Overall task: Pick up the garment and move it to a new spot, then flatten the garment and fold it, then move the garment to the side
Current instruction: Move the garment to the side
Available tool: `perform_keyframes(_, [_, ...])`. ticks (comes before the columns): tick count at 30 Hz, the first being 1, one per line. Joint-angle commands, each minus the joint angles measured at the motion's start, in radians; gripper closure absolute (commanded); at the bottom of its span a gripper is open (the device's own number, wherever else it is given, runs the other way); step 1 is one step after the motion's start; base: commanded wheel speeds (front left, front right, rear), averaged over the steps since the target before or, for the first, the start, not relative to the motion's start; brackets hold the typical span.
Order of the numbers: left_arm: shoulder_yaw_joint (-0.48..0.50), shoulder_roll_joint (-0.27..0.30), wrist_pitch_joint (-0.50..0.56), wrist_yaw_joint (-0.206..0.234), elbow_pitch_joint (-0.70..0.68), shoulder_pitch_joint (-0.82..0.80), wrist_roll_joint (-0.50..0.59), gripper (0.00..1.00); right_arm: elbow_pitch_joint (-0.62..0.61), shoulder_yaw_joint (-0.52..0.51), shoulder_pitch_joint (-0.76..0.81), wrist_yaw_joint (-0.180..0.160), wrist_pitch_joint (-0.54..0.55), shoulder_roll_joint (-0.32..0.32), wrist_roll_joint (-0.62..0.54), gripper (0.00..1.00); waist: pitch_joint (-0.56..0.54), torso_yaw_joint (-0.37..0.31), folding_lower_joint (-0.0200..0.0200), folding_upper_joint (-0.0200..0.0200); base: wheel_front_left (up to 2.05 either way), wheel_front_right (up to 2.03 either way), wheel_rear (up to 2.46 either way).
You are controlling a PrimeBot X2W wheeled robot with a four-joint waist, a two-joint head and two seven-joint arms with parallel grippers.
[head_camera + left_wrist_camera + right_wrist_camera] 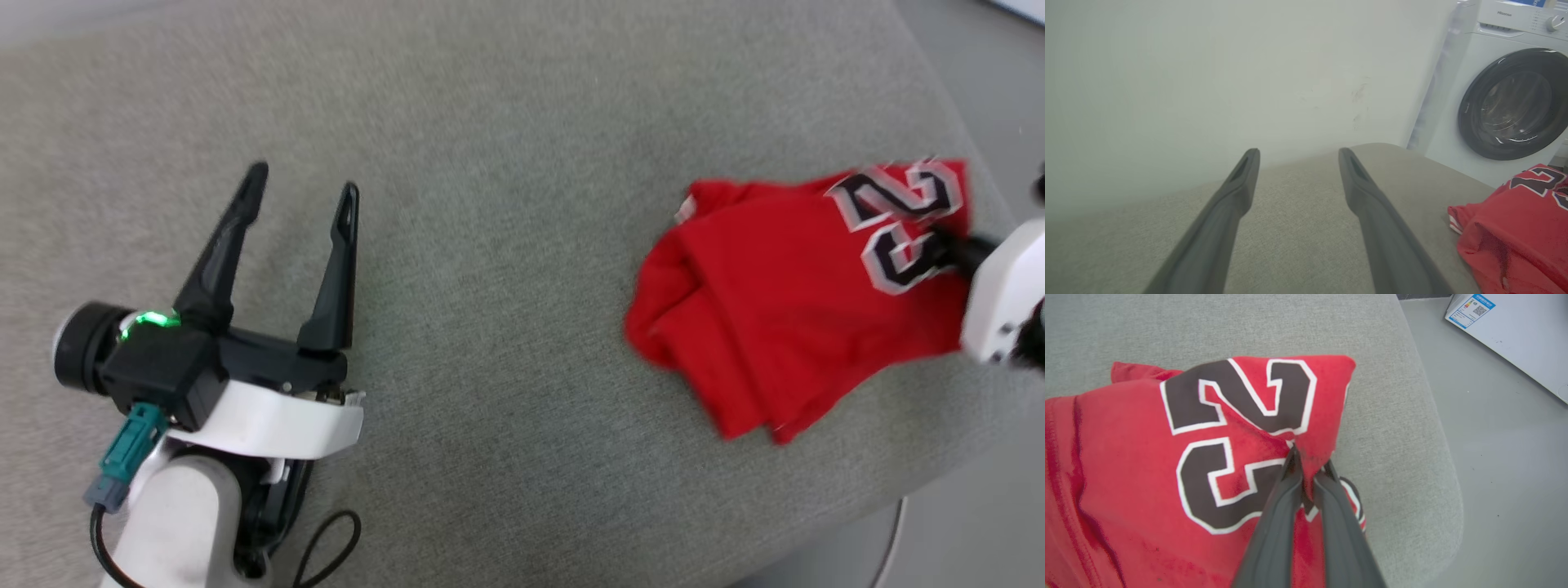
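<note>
Two dark fingers of the right gripper (1308, 457) are seen closest in the right wrist view, drawn almost together with a pinch of red cloth caught between them just beside the black, white-outlined "23". The garment (775, 310) is thus held at its numbered end. It is gathered into a compact folded bundle with layered edges showing at its near-left end. It lies on the robot's right side of the grey upholstered cushion (490, 163), close to that cushion's rounded right corner.

From the grip, the bundle extends leftward and toward the robot, so its long axis appears to run obliquely from the numbered end at the far right to the folds at the near left. The cushion's right edge is just beside the pinched end, with bare grey floor (1494, 457) beyond it. Little cushion is judged to be left on that side for a sideways shift.

The left gripper (304, 181) is spread wide and holds nothing. It hangs over bare cushion well apart from the garment, so the right arm is by far the nearer.

A pale wall (1208, 81) is seen behind the cushion, and a white front-loading washing machine (1515, 102) with a dark round door stands at its far right.
</note>
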Motion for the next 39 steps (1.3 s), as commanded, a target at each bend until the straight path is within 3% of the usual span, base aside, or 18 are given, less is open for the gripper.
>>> perform_keyframes(1, [-0.002, 0.009, 0.007, -0.007, -0.011, -0.024, 0.007, 0.0, 0.028, -0.02, -0.041, -0.001, -0.019, -0.007, -0.007, 1.0, 0.095, -0.021, -0.0001, 0.0, 0.0, 0.0, 0.0])
perform_keyframes(8, [-0.019, 0.029, 0.039, -0.02, -0.066, -0.088, 0.018, 0.0, 0.212, -0.153, -0.178, -0.001, -0.141, -0.054, -0.09, 1.0, 0.189, 0.024, -0.0001, 0.0, 0.0, 0.0, 0.0])
perform_keyframes(9, [-0.022, 0.033, 0.048, -0.021, -0.078, -0.105, 0.019, 0.0, 0.274, -0.2, -0.214, -0.001, -0.186, -0.051, -0.117, 1.0, 0.213, 0.044, -0.0001, 0.0, 0.0, 0.0, 0.0])
perform_keyframes(13, [-0.029, 0.035, 0.047, -0.022, -0.083, -0.116, 0.02, 0.0, 0.343, -0.231, -0.24, -0.001, -0.25, -0.028, -0.148, 1.0, 0.232, 0.063, -0.0001, 0.0, 0.0, 0.0, 0.0])
perform_keyframes(14, [-0.032, 0.034, 0.045, -0.022, -0.081, -0.118, 0.019, 0.0, 0.361, -0.239, -0.243, -0.001, -0.267, -0.025, -0.16, 0.93, 0.232, 0.068, -0.0001, 0.0, 0.0, 0.0, 0.0])
perform_keyframes(15, [-0.034, 0.033, 0.043, -0.022, -0.078, -0.119, 0.017, 0.0, 0.38, -0.247, -0.245, -0.001, -0.284, -0.021, -0.172, 0.68, 0.231, 0.072, -0.0001, 0.0, 0.0, 0.0, 0.0])
perform_keyframes(16, [-0.034, 0.032, 0.041, -0.021, -0.074, -0.12, 0.014, 0.0, 0.398, -0.261, -0.25, -0.001, -0.301, -0.017, -0.182, 0.53, 0.228, 0.076, -0.0001, 0.0, 0.0, 0.0, 0.0])
perform_keyframes(17, [-0.035, 0.031, 0.04, -0.02, -0.069, -0.118, 0.012, 0.0, 0.413, -0.27, -0.254, -0.001, -0.322, -0.017, -0.199, 0.0, 0.223, 0.079, -0.0001, 0.0, 0.0, 0.0, 0.0])
perform_keyframes(28, [-0.055, -0.022, -0.024, 0.001, 0.038, -0.019, -0.037, 0.0, 0.486, -0.412, -0.193, -0.001, -0.55, -0.025, -0.372, 0.0, 0.031, 0.128, -0.0001, 0.0, 0.0, 0.0, 0.0])
perform_keyframes(35, [-0.064, -0.066, -0.061, 0.038, 0.12, 0.086, -0.06, 0.0, 0.395, -0.423, -0.042, -0.001, -0.632, 0.014, -0.379, 0.0, -0.135, 0.173, -0.0001, 0.0, 0.0, 0.0, 0.0])
perform_keyframes(36, [-0.06, -0.085, -0.075, 0.061, 0.159, 0.145, -0.074, 0.0, 0.3, -0.431, 0.076, -0.001, -0.657, 0.065, -0.37, 0.0, -0.219, 0.198, -0.0001, 0.0, 0.0, 0.0, 0.0])
perform_keyframes(39, [-0.053, -0.09, -0.083, 0.073, 0.179, 0.178, -0.083, 0.0, 0.212, -0.429, 0.165, -0.001, -0.661, 0.118, -0.365, 0.0, -0.26, 0.218, -0.0001, 0.0, 0.0, 0.0, 0.0])
